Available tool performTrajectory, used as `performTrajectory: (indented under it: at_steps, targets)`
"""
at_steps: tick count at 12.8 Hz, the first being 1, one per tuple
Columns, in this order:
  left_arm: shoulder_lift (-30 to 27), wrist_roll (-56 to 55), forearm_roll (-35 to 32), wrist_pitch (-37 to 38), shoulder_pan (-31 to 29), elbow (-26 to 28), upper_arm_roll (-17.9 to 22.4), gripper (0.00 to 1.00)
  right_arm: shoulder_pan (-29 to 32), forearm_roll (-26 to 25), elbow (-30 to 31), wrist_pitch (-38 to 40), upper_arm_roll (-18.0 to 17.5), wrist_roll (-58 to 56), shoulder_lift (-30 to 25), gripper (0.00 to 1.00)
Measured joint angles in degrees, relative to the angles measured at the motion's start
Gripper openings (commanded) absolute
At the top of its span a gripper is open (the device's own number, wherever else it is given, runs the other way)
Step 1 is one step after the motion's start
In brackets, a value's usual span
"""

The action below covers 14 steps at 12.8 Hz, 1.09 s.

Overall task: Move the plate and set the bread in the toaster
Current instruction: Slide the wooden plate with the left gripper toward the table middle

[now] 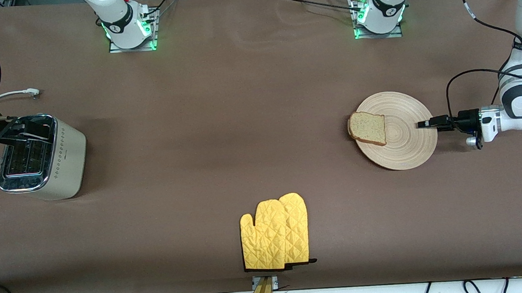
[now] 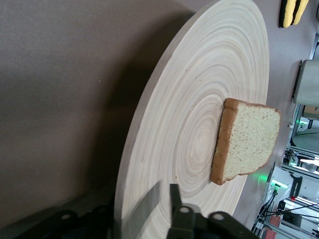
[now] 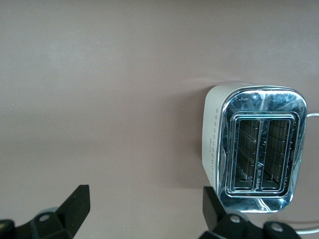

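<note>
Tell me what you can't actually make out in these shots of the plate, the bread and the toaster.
- Plate: underside hidden in every view; the left gripper sits at its rim, the lower finger's contact hidden in the left wrist view by the plate edge.
- Bread: bottom face hidden against the plate.
- Toaster: slot depths too dark to see in the right wrist view; the right arm covers part of it in the front view.
- Right gripper: cut off by the frame edge.

Plate (image 1: 405,149): pale beige, concentric ring grain. Bread (image 1: 367,128): tan, speckled, brown crust. Toaster (image 1: 64,162): cream, diamond dots, chrome top. Mitts (image 1: 275,234): quilted yellow. Tabletop (image 1: 221,112): brown.
</note>
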<state>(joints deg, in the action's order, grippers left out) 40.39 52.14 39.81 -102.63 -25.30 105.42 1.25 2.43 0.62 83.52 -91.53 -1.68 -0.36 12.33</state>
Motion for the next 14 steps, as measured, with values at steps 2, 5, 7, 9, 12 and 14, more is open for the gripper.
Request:
performTrajectory:
  at_steps: [2,5,7,9,12,14]
  targets:
    - [-0.03,0.32,0.37,0.79,-0.13,0.01,0.02,0.0,0.0,0.0,0.0,0.0,0.0,0.0,0.0,1.0]
    - [0.01,0.33,0.56,0.98,-0.24,0.05,0.05,0.0,0.0,0.0,0.0,0.0,0.0,0.0,0.0,1.0]
    - [0.03,0.33,0.57,0.98,-0.24,0.08,0.05,0.0,0.0,0.0,0.0,0.0,0.0,0.0,0.0,1.0]
    - [0.03,0.33,0.6,1.02,-0.26,0.1,0.06,0.0,0.0,0.0,0.0,0.0,0.0,0.0,0.0,1.0]
    - [0.09,0.33,3.02,1.14,-0.21,0.61,0.07,0.0,0.0,0.0,0.0,0.0,0.0,0.0,0.0,1.0]
    - [0.22,0.33,5.29,1.34,0.09,0.93,-0.03,0.0,0.0,0.0,0.0,0.0,0.0,0.0,0.0,1.0]
